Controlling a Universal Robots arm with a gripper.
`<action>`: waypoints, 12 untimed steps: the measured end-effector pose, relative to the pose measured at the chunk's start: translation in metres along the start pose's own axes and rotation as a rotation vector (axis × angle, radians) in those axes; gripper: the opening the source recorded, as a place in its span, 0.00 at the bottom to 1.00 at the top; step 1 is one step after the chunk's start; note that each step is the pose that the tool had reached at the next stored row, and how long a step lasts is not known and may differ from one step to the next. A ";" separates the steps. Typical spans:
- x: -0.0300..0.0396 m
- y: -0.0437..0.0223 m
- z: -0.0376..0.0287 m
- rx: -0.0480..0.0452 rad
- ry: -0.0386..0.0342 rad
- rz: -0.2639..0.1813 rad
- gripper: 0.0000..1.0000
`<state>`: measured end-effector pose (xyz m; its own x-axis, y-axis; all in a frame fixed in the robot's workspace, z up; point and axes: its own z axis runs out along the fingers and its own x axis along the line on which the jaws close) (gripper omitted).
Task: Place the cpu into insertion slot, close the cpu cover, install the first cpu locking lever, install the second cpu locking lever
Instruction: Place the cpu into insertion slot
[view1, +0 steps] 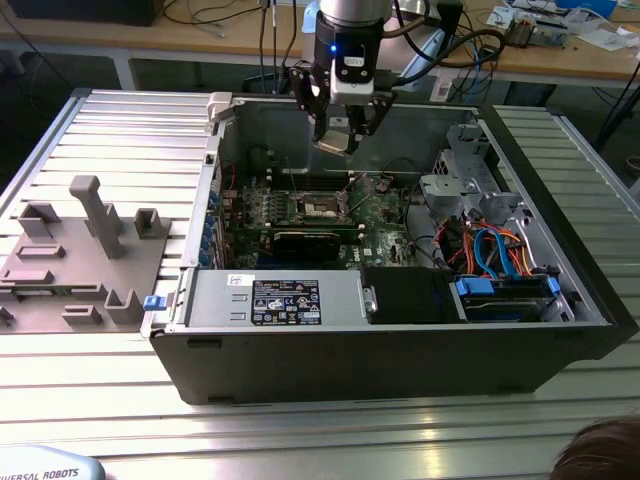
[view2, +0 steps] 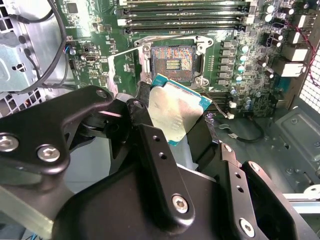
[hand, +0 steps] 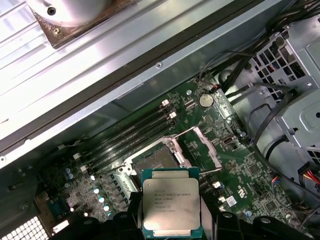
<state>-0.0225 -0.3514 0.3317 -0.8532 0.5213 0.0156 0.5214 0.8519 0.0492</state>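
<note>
Black fingers (view2: 155, 150) of the gripper (view1: 345, 130) are closed a chip's width apart on opposite edges of the cpu (view2: 175, 107). Its silver-grey lid faces both wrist cameras, with the green substrate showing as a thin border. The chip hangs in the air above the green motherboard (view1: 380, 235), well clear of it, and looks tilted in the second wrist view.

The insertion socket (view2: 172, 60) lies open and bare, its pin field exposed. The cpu cover (hand: 205, 142) stands swung up beside it, so nothing bars the way down. In the exterior view the gripper sits at about twelve o'clock from the socket, inside the open computer case (view1: 400, 340). Blue cabling and the drive bay (view1: 500, 295) lie at about four o'clock from the socket.

By my reading the first step is in hand: the chip is carried but not yet seated, and the cover and both levers are not yet dealt with. Seating it would call for centring the chip over the socket, squaring its edges to the frame and levelling it. The descent would need to be gentle, since the pins would bend under a skewed landing.
</note>
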 end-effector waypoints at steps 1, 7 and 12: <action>0.0000 0.0000 0.0000 0.0001 -0.0001 0.002 0.55; 0.0000 0.0000 0.0001 0.0005 -0.0014 0.018 0.55; 0.0000 0.0000 0.0002 0.0007 -0.0020 0.027 0.55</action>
<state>-0.0225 -0.3514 0.3315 -0.8389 0.5441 0.0149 0.5441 0.8376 0.0481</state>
